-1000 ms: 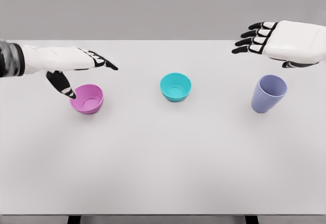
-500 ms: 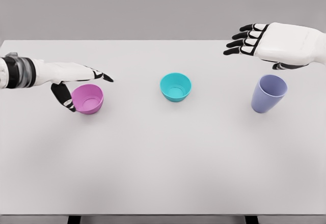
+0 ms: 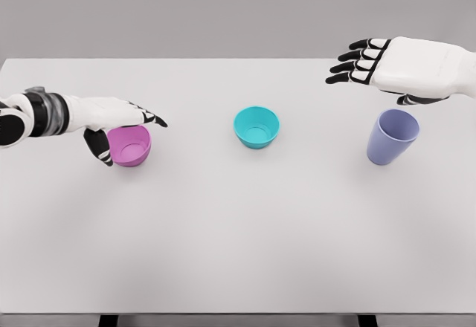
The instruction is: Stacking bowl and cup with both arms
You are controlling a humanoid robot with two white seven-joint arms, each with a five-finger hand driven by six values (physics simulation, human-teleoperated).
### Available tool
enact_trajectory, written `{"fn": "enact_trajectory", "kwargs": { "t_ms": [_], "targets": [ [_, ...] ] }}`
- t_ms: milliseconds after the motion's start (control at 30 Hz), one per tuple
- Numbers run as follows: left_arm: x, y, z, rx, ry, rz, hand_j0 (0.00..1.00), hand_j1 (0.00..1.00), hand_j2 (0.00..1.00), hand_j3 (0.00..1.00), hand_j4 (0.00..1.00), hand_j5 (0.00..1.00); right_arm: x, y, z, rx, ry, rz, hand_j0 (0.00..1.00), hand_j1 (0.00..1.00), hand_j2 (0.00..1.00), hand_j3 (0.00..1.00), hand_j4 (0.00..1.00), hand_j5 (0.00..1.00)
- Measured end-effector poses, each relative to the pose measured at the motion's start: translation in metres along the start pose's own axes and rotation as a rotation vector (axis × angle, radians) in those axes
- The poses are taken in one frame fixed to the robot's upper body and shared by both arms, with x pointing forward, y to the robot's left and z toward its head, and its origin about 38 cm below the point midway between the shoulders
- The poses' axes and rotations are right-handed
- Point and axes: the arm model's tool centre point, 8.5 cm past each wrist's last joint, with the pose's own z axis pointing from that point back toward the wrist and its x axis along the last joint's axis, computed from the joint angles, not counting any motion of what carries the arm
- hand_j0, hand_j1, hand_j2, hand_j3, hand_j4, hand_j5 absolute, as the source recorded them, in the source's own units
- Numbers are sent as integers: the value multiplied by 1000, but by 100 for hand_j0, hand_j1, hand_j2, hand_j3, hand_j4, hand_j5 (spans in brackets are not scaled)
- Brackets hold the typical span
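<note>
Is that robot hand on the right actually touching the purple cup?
Apart. In the head view the right hand hovers open above and behind the purple cup, with bare white table showing between its fingers and the rim.

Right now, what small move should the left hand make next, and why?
Probably close the left hand on the pink plastic bowl. Its thumb sits at the bowl's left wall and its fingers reach over the far rim, so the bowl looks bracketed but not clearly gripped. The right hand hovers open above the lavender plastic cup.
</note>
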Motion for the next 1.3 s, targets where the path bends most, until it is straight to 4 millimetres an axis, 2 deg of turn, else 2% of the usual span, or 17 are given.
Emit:
{"fn": "enact_trajectory", "kwargs": {
  "t_ms": [267, 367, 867, 1300],
  "targets": [
    [1, -9, -9, -19, 11, -9, 100, 100, 100, 100, 100, 100, 0, 1, 0, 1, 0, -1, 100, 100, 100, 100, 100, 100],
    [1, -8, -11, -17, 17, -18, 100, 100, 100, 100, 100, 100, 1, 11, 3, 27, 2, -17, 100, 100, 100, 100, 100, 100],
    [-5, -17, -16, -31, 46, -33, 100, 100, 100, 100, 100, 100, -1, 11, 8, 38, 12, -12, 100, 100, 100, 100, 100, 100],
    [-9, -14, -18, -24, 68, -55, 100, 100, 100, 100, 100, 100, -1, 11, 7, 36, 11, -13, 100, 100, 100, 100, 100, 100]
  ]
}}
